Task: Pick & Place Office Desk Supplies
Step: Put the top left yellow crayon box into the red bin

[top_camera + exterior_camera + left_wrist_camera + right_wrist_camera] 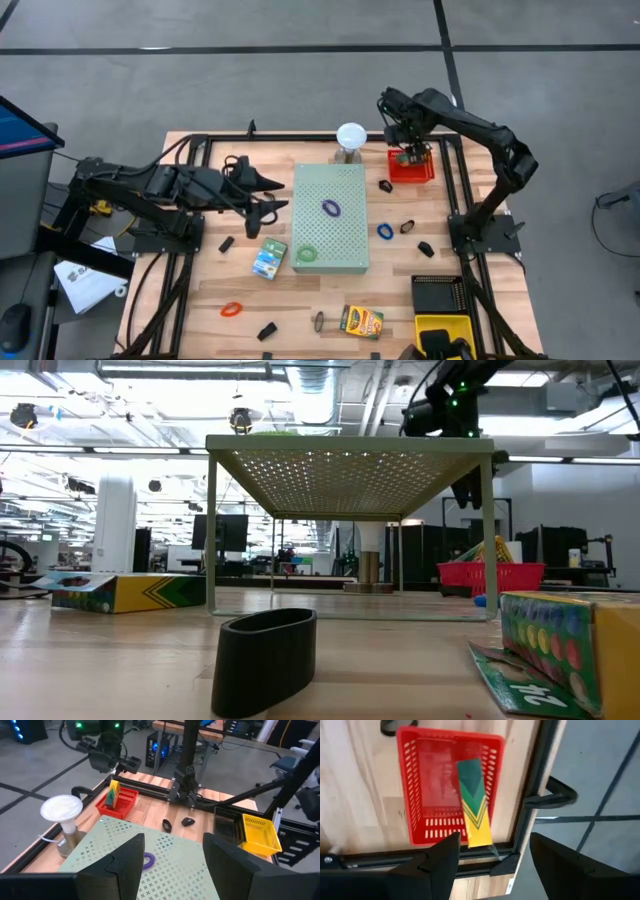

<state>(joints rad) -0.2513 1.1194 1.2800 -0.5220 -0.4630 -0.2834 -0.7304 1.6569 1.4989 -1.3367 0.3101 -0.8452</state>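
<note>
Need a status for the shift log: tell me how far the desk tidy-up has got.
Done: one crayon box leans in the red basket. In hand: nothing; the right gripper hangs open above that basket, and the left gripper waits open beside the green board. Left: bands, black clips and two boxes lie loose.

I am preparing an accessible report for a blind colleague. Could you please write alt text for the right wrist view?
A red plastic mesh basket sits on the wooden table beside its black metal frame, holding a green and yellow printed box that leans over the basket's rim. The right end effector hangs open above it, empty.
</note>
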